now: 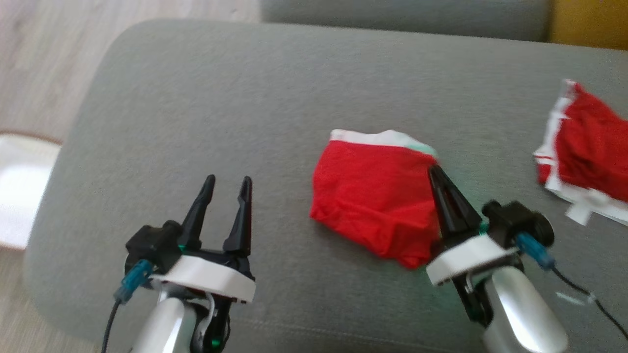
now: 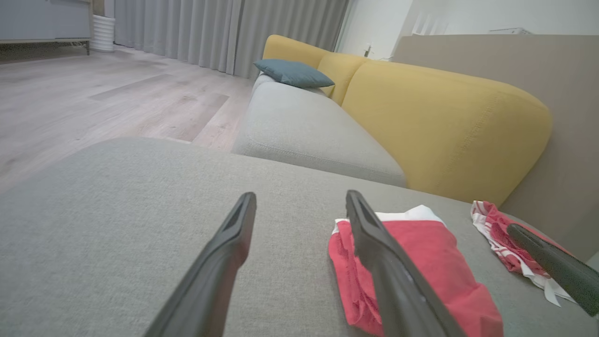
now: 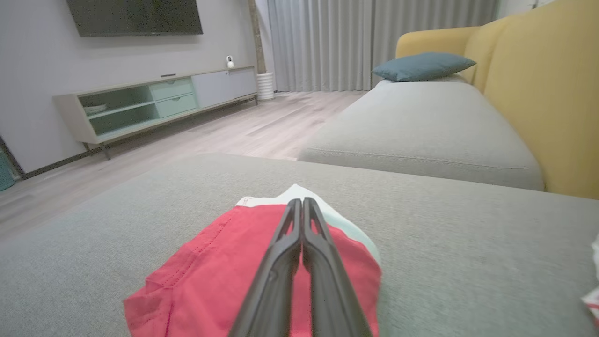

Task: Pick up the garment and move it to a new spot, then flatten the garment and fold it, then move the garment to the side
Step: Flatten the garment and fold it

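A folded red garment (image 1: 373,191) with a white waistband lies on the grey sofa seat (image 1: 235,98), right of centre. My right gripper (image 1: 434,169) is shut, its fingers pressed together over the garment's right edge with the tips near the waistband corner. No fabric shows between the fingers in the right wrist view, where the gripper (image 3: 299,201) lies above the garment (image 3: 210,271). My left gripper (image 1: 228,180) stands open over bare cushion to the garment's left, nothing between its fingers. In the left wrist view the garment (image 2: 435,252) sits behind the right finger (image 2: 374,243).
A second red and white garment (image 1: 584,152) lies crumpled at the seat's right edge. The yellow backrest (image 2: 444,117) and a blue pillow (image 2: 292,73) stand beyond. Wooden floor (image 1: 39,49) and a white object (image 1: 19,191) lie off the seat's left edge.
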You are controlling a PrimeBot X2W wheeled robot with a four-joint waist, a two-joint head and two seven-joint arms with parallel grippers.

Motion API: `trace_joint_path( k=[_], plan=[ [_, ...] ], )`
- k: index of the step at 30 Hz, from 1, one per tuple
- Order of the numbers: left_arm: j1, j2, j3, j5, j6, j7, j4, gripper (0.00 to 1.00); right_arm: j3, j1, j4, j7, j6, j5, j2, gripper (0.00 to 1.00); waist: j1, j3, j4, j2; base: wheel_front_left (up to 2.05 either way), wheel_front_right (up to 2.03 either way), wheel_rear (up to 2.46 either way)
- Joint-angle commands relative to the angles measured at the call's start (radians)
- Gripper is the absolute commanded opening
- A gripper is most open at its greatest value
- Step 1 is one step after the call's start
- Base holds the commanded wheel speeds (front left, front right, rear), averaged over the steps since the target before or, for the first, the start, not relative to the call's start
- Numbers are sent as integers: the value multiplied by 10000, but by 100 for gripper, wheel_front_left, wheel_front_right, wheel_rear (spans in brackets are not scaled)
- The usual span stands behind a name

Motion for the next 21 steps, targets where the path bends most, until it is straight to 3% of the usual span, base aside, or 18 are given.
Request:
trace_joint_path(
  k=[1, 11, 15, 21],
  plan=[
    [-484, 51, 203, -108, -44, -78, -241, 100, 334, -650, 64, -31, 4, -98, 17, 0, 0, 457, 641, 0, 0, 0, 0],
    [-718, 51, -78, -281, 40, -78, -210, 100, -254, -2297, 3158, 11, 4, -763, -24, 0, 0, 1072, 1809, 0, 0, 0, 0],
    [-768, 51, -181, -333, 74, -78, -224, 100, -713, -2718, 4099, -38, 4, -1013, -22, 0, 0, 1210, 2014, 0, 0, 0, 0],
    [-779, 51, -253, -320, 161, -78, -214, 100, -511, -3080, 5237, -80, 4, -904, 3, 0, 0, 1238, 1996, 0, 0, 0, 0]
  ],
)
